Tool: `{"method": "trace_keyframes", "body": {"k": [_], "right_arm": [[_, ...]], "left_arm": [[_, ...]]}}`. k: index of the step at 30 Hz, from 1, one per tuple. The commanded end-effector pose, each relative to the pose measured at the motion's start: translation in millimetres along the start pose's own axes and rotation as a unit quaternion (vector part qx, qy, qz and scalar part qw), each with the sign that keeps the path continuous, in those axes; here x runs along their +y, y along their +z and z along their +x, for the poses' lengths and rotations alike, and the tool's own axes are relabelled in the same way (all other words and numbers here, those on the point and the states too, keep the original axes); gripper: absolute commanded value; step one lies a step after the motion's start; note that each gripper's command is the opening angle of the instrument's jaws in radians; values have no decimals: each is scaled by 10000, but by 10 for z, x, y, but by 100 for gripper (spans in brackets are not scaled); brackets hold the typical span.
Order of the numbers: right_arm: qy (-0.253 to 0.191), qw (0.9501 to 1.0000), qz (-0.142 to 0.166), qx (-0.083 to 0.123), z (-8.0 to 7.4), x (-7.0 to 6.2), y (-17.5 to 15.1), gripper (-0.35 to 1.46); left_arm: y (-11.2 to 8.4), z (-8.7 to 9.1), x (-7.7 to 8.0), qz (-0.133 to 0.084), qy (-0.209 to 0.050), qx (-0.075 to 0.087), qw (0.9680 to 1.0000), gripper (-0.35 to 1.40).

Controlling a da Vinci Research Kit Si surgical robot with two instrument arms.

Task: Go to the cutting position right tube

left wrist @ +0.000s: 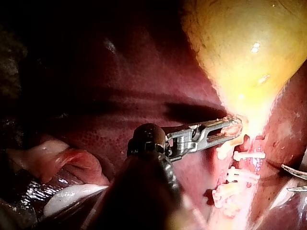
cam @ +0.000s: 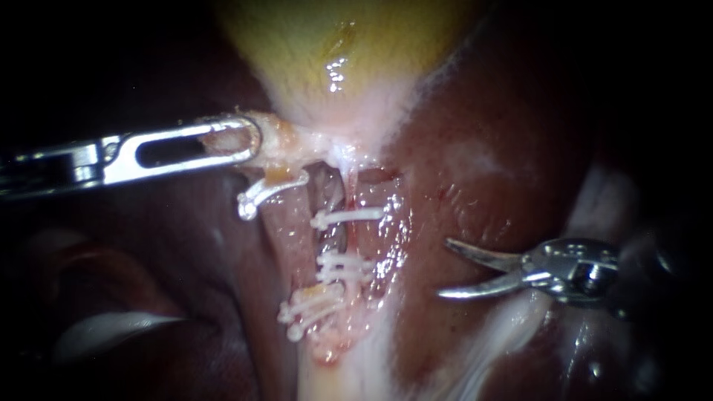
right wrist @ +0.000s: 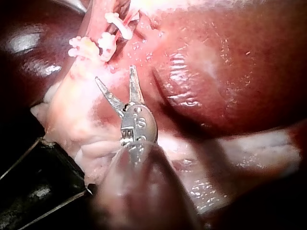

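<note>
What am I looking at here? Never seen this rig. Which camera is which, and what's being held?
Two thin surgical robot instruments work on a pig's liver and yellow gallbladder. The wide picture is from the endoscope. The other two come from cameras on each arm. Each end effector is a pair of small jaws. The left instrument grips tissue at the gallbladder's narrow end. The right instrument is open and holds nothing, off to one side of the white clips.

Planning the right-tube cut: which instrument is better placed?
Right. The right silver instrument, open curved jaws empty, points at the pink, white-clipped right tube; the left slotted silver instrument is shut on pale tissue under the yellow gallbladder.
</note>
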Motion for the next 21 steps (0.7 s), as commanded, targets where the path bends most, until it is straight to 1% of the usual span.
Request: {"method": "trace_keyframes", "body": {"k": [1, 5, 9, 12, 16, 21], "right_arm": [[39, 10000, 39, -5, 5, 2, 6, 141], [209, 9997, 130, 15, 18, 11, 24, 141], [389, 9989, 242, -12, 29, 17, 38, 140], [523, 9981, 311, -72, 32, 19, 46, 140], [677, 9970, 325, -196, 33, 19, 52, 138], [741, 9964, 352, -202, 35, 23, 59, 136]], "left_arm": [[0, 0, 0, 8, 4, 10, 10000, -35], [0, 1, -1, 6, 4, 7, 10000, -35], [0, 1, -2, 5, 4, 7, 10000, -35], [0, 1, -2, 5, 4, 7, 10000, -35], [0, 1, -2, 5, 4, 6, 10000, -35], [0, 1, -2, 4, 3, 6, 10000, -35]]}}
